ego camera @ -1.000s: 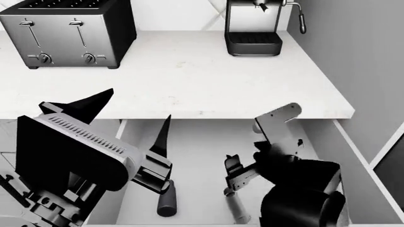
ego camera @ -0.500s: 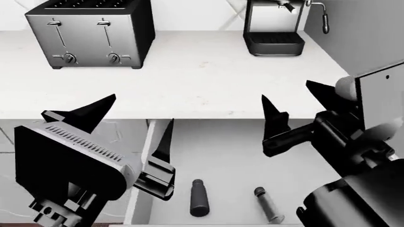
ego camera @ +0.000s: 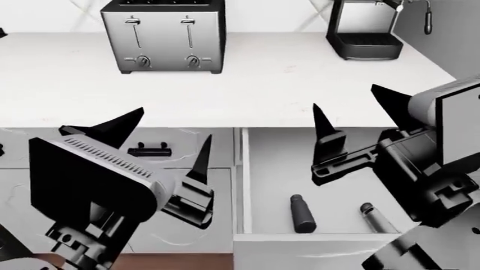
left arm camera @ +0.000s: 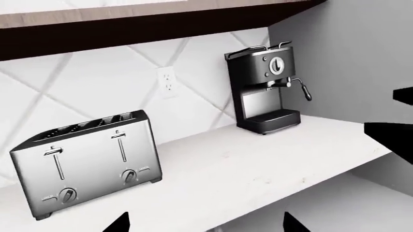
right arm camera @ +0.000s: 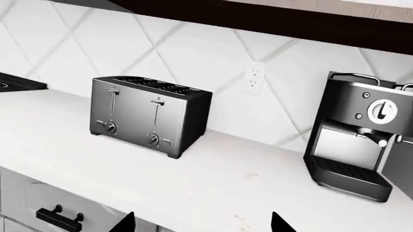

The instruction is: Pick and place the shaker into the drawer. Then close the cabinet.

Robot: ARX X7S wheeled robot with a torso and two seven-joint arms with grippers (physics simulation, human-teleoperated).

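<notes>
The shaker (ego camera: 374, 217), grey cap and pale body, lies on its side on the floor of the open white drawer (ego camera: 277, 169), near its front right. My right gripper (ego camera: 356, 115) hangs open and empty above the drawer's back edge, well above the shaker. At the lower left of the head view, my left gripper (ego camera: 156, 143) is open and empty in front of the small cabinet fronts. Neither wrist view shows the shaker, but the left one shows part of the drawer's inside. Black fingertips (left arm camera: 120, 224) (right arm camera: 126, 223) show, spread wide over the counter's edge.
A dark bottle (ego camera: 302, 214) lies in the drawer left of the shaker. On the white counter (ego camera: 285, 90) stand a toaster (ego camera: 163, 35) and a coffee machine (ego camera: 365, 31). A small drawer front with a black handle (ego camera: 148, 150) sits left of the open drawer.
My right gripper rose out of the drawer, open, leaving the shaker lying inside. The whole scene has slid right in the head view, bringing the left cabinet fronts into sight.
</notes>
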